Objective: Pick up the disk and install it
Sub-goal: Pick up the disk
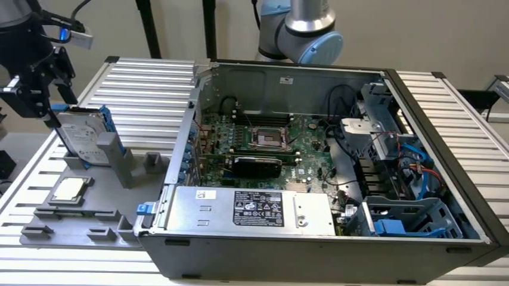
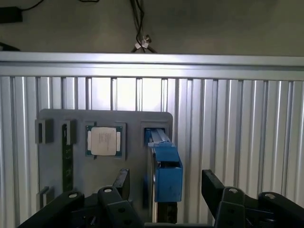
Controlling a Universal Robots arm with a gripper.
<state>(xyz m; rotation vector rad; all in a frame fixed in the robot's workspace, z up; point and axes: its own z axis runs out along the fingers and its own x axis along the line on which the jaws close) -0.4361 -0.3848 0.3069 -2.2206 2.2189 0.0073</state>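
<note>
The disk [image 1: 80, 138], silver-grey with a white label in a bright blue carrier, stands on edge in a slot of the grey fixture plate [image 1: 95, 221] at the exterior view's left. My black gripper [image 1: 42, 104] hangs just above the disk's top edge. In the wrist view the disk [image 2: 164, 173] shows edge-on as a blue strip. The gripper [image 2: 166, 186] is open, with one finger [image 2: 121, 183] on each side of the disk, apart from it and holding nothing.
A square silver CPU chip [image 1: 70, 189] lies on the same fixture plate [image 2: 135, 119], next to the disk. The open computer case [image 1: 318, 161] fills the exterior view's right, with the power-supply box [image 1: 254, 208] at its front and a blue drive cage [image 1: 413, 219].
</note>
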